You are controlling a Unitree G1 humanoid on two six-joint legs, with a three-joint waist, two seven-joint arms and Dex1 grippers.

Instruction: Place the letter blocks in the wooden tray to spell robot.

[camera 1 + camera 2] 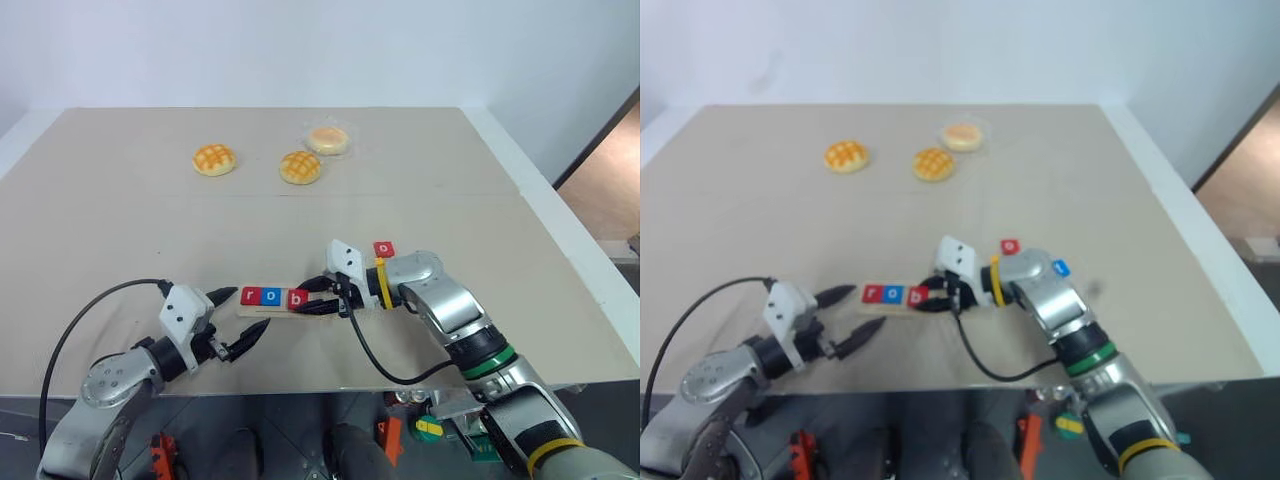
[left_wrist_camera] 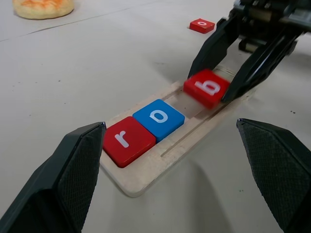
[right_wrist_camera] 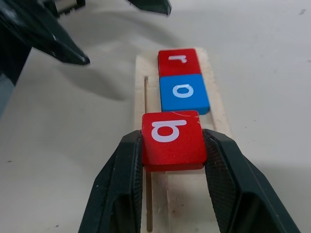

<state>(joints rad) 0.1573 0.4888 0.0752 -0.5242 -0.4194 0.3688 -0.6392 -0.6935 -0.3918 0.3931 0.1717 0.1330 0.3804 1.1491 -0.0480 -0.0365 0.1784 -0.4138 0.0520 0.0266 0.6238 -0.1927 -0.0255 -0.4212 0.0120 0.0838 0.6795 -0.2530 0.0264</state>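
The third letter is going in: the right gripper (image 3: 172,145) pinches the red b block (image 3: 172,138) between its fingers, just over the wooden tray (image 2: 146,177) and right beside the blue o block (image 2: 159,119), which sits next to the red r block (image 2: 128,140). Next, I judge, the b must be lowered flush against the o and released. The left gripper (image 1: 236,323) hovers spread wide and empty at the tray's r end. Another red block (image 1: 384,249) lies apart on the table (image 1: 120,220).

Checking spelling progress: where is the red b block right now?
The red b block sits clamped in the right gripper, over the wooden tray, right beside the blue o block.
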